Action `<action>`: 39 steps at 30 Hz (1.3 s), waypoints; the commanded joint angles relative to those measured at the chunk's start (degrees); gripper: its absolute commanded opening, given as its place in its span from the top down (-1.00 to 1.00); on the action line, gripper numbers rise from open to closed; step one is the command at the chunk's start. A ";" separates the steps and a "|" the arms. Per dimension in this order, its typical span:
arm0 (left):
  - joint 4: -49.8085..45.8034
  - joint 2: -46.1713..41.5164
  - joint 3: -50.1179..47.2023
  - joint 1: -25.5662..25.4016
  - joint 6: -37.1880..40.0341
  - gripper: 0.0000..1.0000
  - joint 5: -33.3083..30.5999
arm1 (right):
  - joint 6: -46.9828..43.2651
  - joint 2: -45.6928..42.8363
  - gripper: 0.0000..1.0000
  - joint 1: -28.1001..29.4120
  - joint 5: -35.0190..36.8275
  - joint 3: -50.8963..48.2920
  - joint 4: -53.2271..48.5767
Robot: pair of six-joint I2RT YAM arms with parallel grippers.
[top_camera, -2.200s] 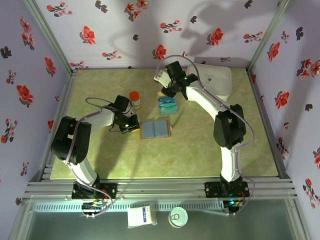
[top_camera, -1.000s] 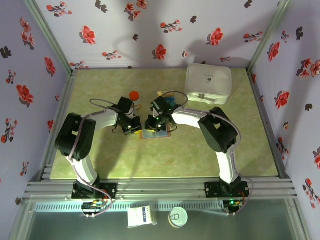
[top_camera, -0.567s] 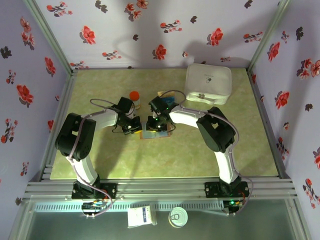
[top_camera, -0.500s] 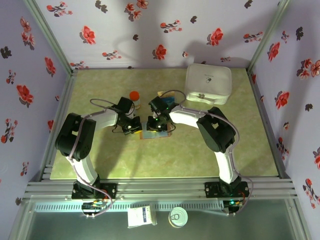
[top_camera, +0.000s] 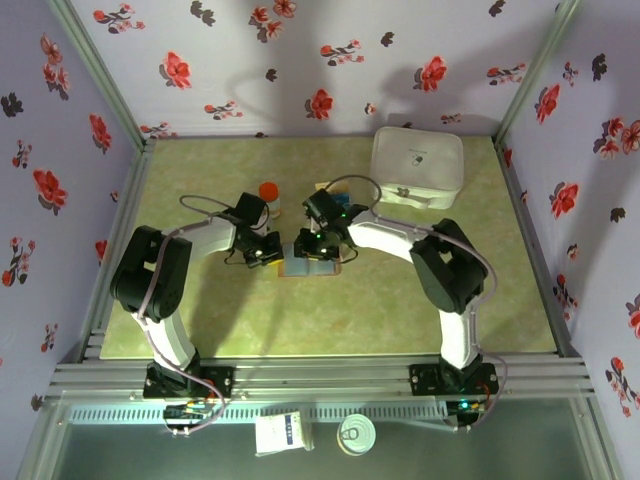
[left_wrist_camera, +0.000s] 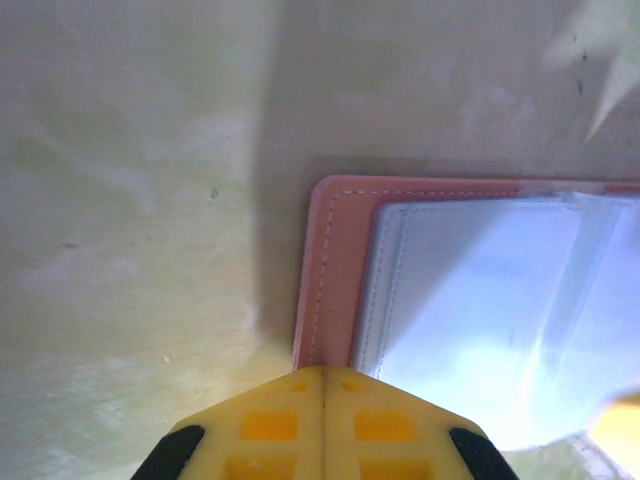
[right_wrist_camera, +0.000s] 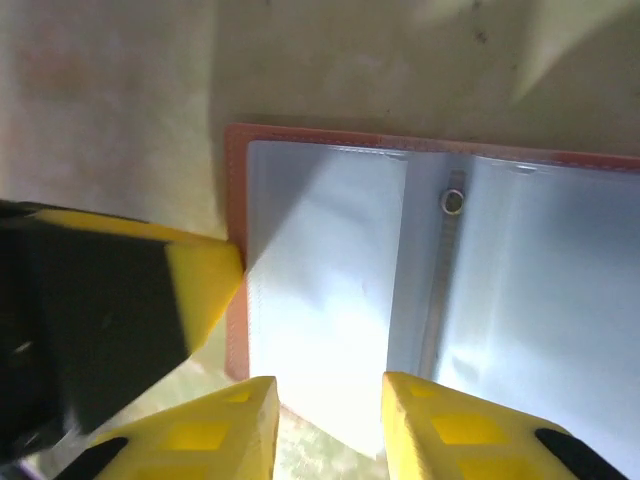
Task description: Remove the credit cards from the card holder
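The tan-brown folding card holder point(top_camera: 312, 263) with blue-grey panels is laid open on the green desk point(top_camera: 200, 320). Its left corner is met by the pressed-together left gripper point(left_wrist_camera: 322, 376). The right gripper point(right_wrist_camera: 330, 386) is slightly spread, apparently empty.

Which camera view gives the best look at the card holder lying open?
Right wrist: the card holder lies open there, both blue-grey panels and the centre rivet close up. Left wrist catches one brown corner and a panel. Top external shows it small and partly covered.
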 commanded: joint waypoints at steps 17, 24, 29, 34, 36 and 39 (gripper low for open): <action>-10.09 -24.49 -2.98 9.29 10.83 -0.99 -35.47 | -22.19 -27.79 -0.99 -23.88 30.87 -19.44 -3.24; 3.37 -29.52 -11.64 12.78 18.59 -0.99 -52.90 | -29.52 -29.34 -0.99 -34.15 39.15 -33.67 20.54; 24.02 -28.59 -20.54 14.00 30.76 -0.99 -53.41 | -36.05 -28.83 -0.99 -38.37 37.76 -43.67 41.30; 41.63 -27.21 -27.85 19.66 31.94 -0.99 -45.97 | -37.87 -28.00 -0.99 -39.65 31.21 -49.98 58.24; 46.30 -26.82 -30.10 23.96 29.63 -0.99 -38.44 | -37.92 -26.70 -0.99 -40.23 27.87 -51.89 63.60; 54.52 -25.16 -33.49 28.51 27.18 -0.99 -29.30 | -37.61 -23.24 -0.99 -41.24 25.68 -55.06 72.14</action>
